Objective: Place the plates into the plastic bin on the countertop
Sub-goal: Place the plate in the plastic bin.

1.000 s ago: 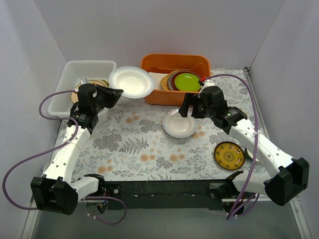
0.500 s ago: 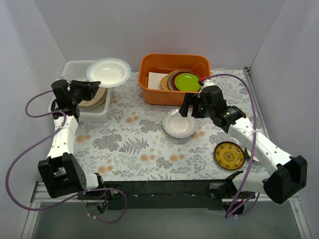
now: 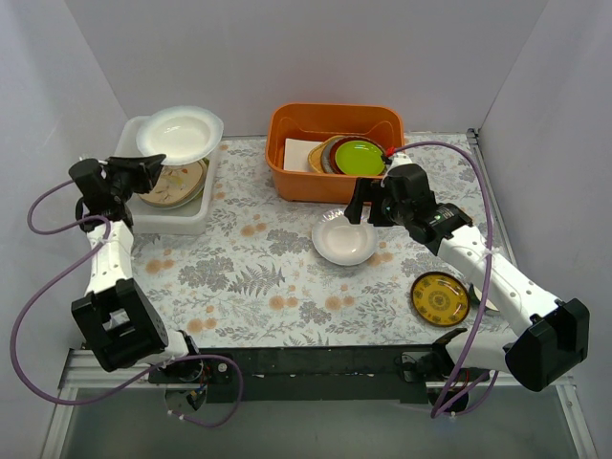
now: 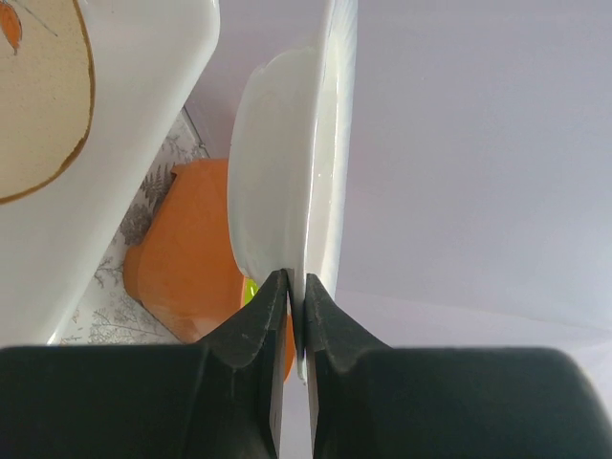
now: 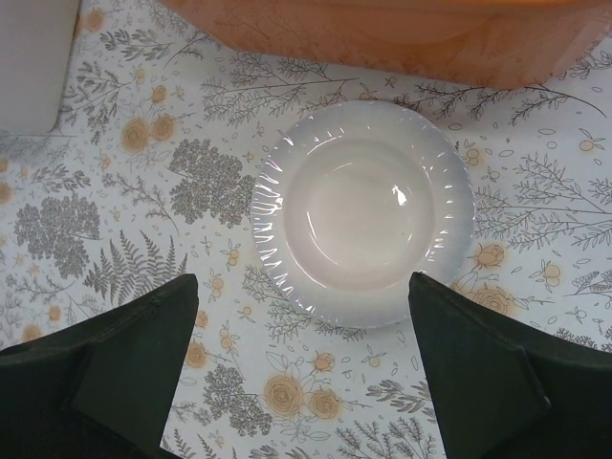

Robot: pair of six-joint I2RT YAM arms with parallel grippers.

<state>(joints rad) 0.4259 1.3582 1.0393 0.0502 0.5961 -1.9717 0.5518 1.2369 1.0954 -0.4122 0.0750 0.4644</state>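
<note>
My left gripper (image 3: 151,168) is shut on the rim of a plain white plate (image 3: 179,134) and holds it above the white plastic bin (image 3: 178,222). In the left wrist view the plate (image 4: 287,172) stands edge-on between my fingers (image 4: 256,330). The bin holds a cream plate (image 3: 170,184) with others under it. A second white fluted plate (image 3: 343,239) lies on the fern-printed countertop (image 3: 258,277). My right gripper (image 5: 304,316) is open and hovers above it; the plate (image 5: 361,212) shows between the jaws. A dark brown-gold plate (image 3: 440,297) lies at the front right.
An orange tub (image 3: 316,182) stands at the back centre with a lime-green plate (image 3: 360,156) and maroon-rimmed plates inside. Purple-grey walls close in the left, back and right. Purple cables loop from both arms.
My left arm has swung left with the white plate, from beside the orange tub to over the white bin. The right arm has not moved.
</note>
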